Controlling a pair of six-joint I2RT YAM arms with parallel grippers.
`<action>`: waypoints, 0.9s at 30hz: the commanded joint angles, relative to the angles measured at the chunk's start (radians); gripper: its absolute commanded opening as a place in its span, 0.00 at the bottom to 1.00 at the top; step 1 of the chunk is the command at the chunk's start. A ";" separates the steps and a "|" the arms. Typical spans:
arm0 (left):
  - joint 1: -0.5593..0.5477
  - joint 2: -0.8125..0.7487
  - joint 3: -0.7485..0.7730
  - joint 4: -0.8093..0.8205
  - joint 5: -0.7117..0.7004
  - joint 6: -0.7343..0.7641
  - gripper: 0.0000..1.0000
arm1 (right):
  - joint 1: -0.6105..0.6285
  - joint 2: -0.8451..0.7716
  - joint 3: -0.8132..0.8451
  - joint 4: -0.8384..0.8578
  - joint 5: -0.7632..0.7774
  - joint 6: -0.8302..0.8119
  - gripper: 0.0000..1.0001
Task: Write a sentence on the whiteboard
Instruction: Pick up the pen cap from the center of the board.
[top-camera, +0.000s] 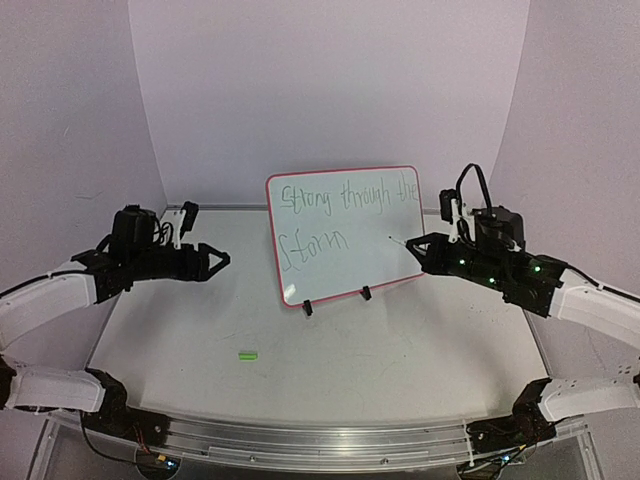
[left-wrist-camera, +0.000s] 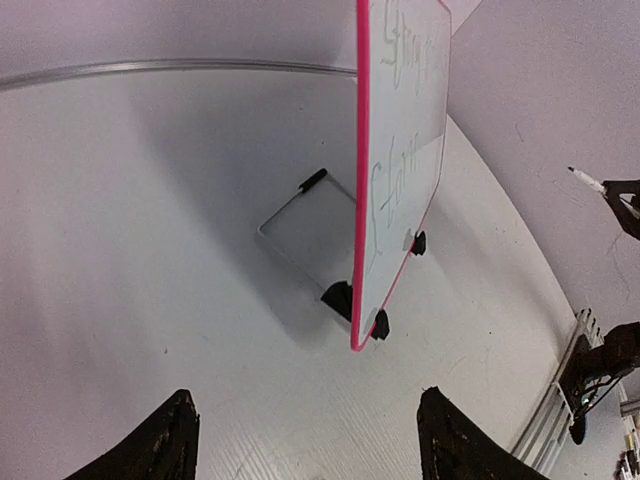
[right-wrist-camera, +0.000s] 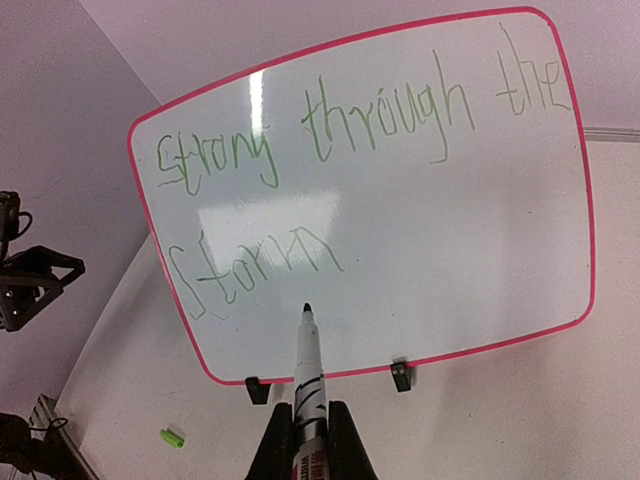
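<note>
The whiteboard (top-camera: 345, 235) stands upright on two black clip feet at mid-table, with "Strong through the Storm" written on it in green. The left wrist view shows it nearly edge-on (left-wrist-camera: 405, 150); the right wrist view shows it face-on (right-wrist-camera: 420, 220). My right gripper (top-camera: 425, 250) (right-wrist-camera: 312, 410) is shut on a white marker (right-wrist-camera: 308, 370), whose uncapped tip points at the board below the word "Storm" and stands apart from it. My left gripper (top-camera: 222, 260) (left-wrist-camera: 305, 400) hangs open to the left of the board with nothing between its fingers.
A small green marker cap (top-camera: 247, 354) (right-wrist-camera: 172, 437) lies on the table in front of the board. A flat clear rectangular piece (left-wrist-camera: 310, 230) lies behind the board. The flat backdrop wall (top-camera: 330, 90) rises close behind.
</note>
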 joint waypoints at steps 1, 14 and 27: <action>-0.025 -0.135 -0.186 0.066 -0.040 -0.173 0.74 | -0.003 -0.076 -0.058 -0.065 -0.024 0.021 0.00; -0.137 -0.101 -0.338 0.094 0.002 -0.231 0.72 | 0.028 -0.085 -0.141 -0.057 -0.087 0.126 0.00; -0.299 0.246 -0.208 0.176 0.002 -0.150 0.71 | 0.032 -0.049 -0.175 -0.002 -0.103 0.204 0.00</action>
